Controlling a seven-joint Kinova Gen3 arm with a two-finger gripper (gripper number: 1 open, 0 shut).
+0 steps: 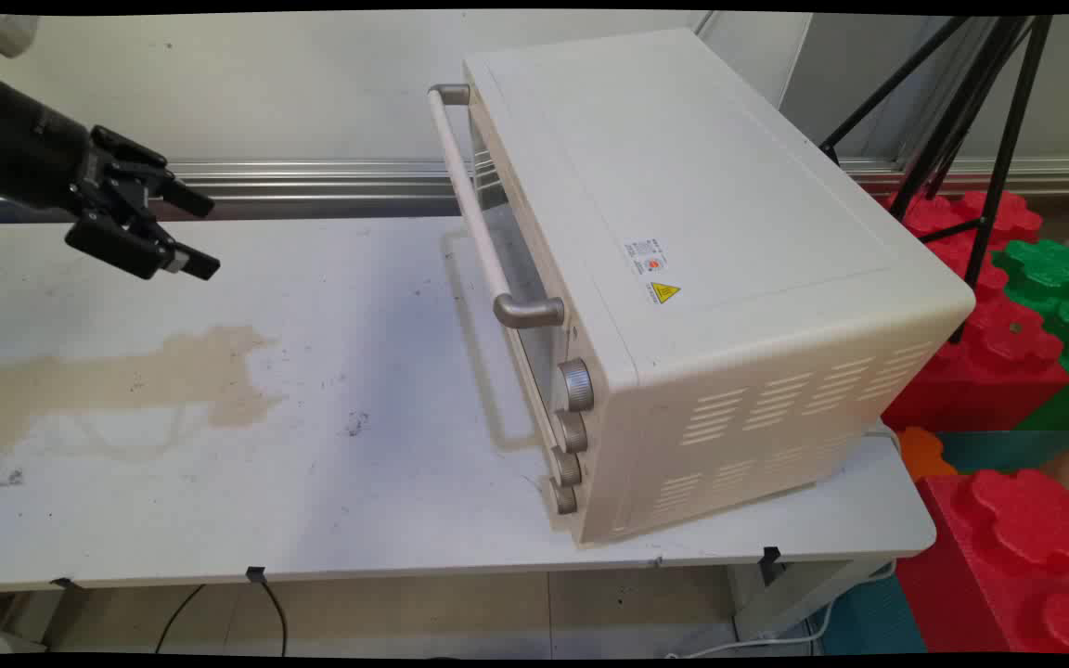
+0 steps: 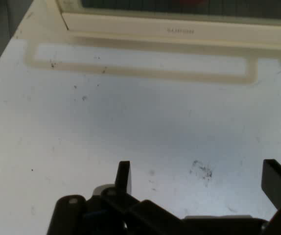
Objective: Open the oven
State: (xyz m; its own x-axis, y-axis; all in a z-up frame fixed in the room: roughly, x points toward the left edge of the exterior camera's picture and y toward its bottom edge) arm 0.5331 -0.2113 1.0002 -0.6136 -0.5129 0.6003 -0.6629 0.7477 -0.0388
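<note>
Toaster oven stands on the right half of the counter, door shut, handle facing left toward the gripper. Gripper hangs above the counter's left end, well apart from the oven, jaws spread and holding nothing. Its shadow lies below it. Hand view alone shows the oven's brand label; main view alone shows four knobs.

A cream-white toaster oven stands on the right half of the white table, turned so its front faces left. Its glass door is shut, with a long pale bar handle on grey brackets across the top. Four grey knobs line the near end of the front. Vent slots mark its near side.
</note>
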